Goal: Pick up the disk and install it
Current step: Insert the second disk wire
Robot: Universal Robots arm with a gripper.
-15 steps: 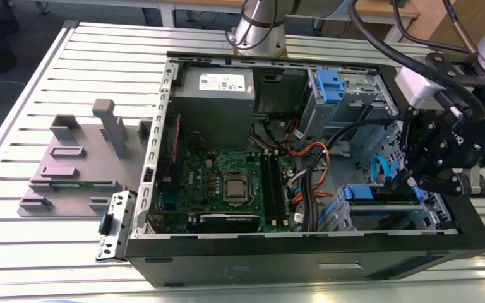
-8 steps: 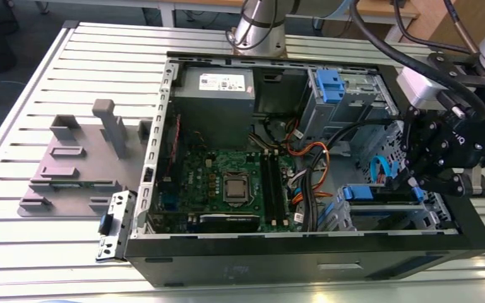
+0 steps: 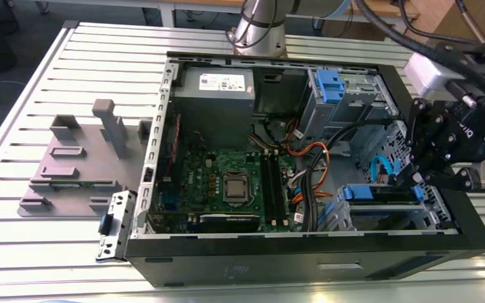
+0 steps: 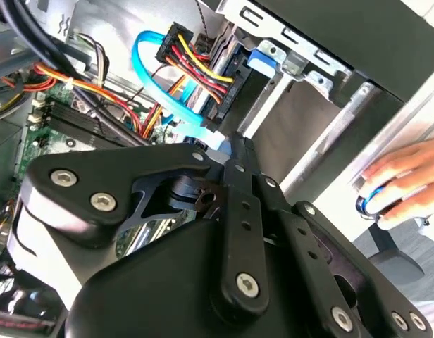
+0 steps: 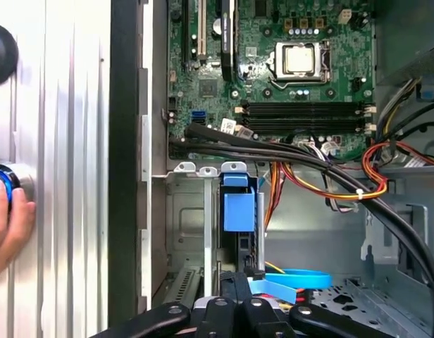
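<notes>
Exterior view: the disk (image 3: 381,192) sits in the metal drive cage (image 3: 394,218) at the computer case's (image 3: 310,254) corner toward the exterior view's right, with the black pincer (image 3: 424,182) at its end. I judge this is the installing step; the seating needs a straight push along the cage.

Second wrist view: the pincer (image 4: 234,144) is narrow and seems closed at the disk's (image 4: 263,60) end.

First wrist view: the disk (image 5: 238,211) stands on edge, smooth blue plastic between grey sheet-metal walls.
</notes>
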